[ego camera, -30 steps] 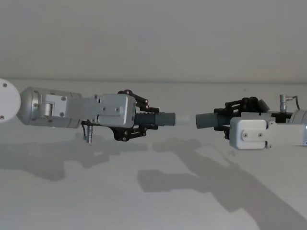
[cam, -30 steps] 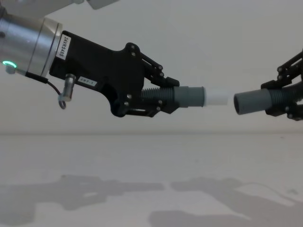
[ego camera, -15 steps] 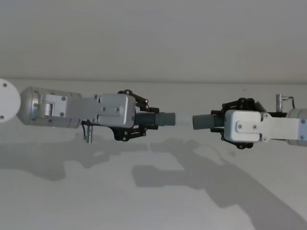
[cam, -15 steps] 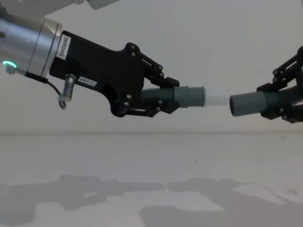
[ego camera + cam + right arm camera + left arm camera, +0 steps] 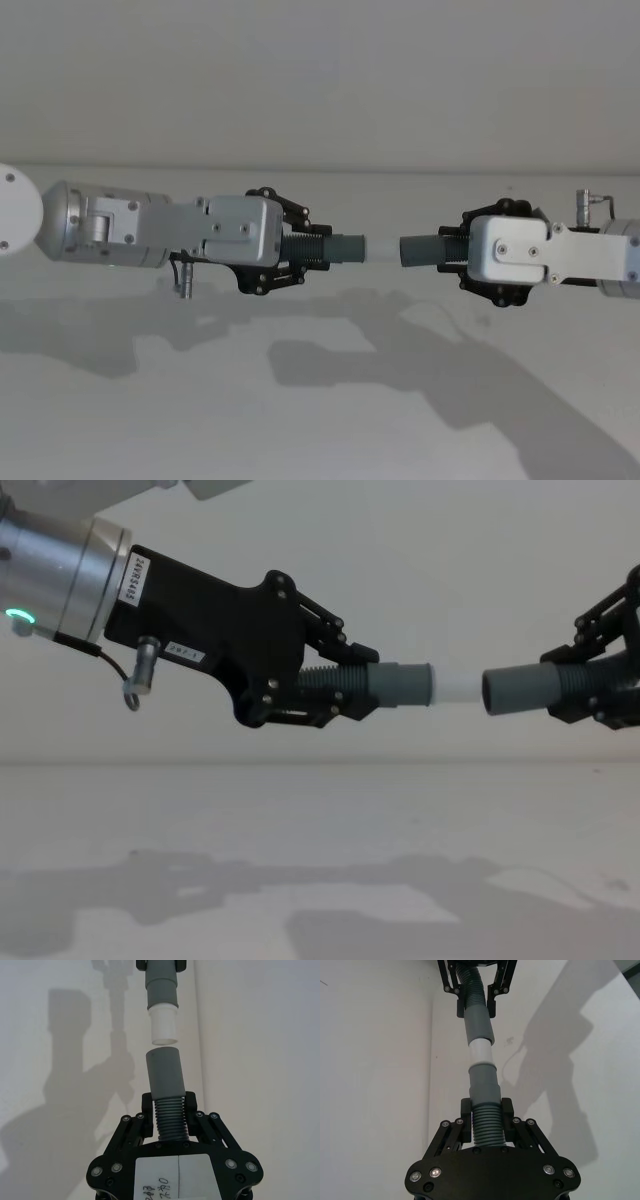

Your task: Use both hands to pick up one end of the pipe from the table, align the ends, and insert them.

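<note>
Now the right claw (image 5: 452,255), clamped on the socket hose piece (image 5: 520,689), has closed in on the white tip (image 5: 458,686); the gap is nearly gone. The left claw (image 5: 300,250) grips the tipped hose piece (image 5: 340,248), steady. Both are held above the bench (image 5: 320,420). Ends look roughly coaxial; insertion seems next. Nothing stands between them.

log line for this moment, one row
left end effector: shut on white-tipped hose | right end effector: shut on socket hose | ends: aligned, not yet inserted | height: above table
</note>
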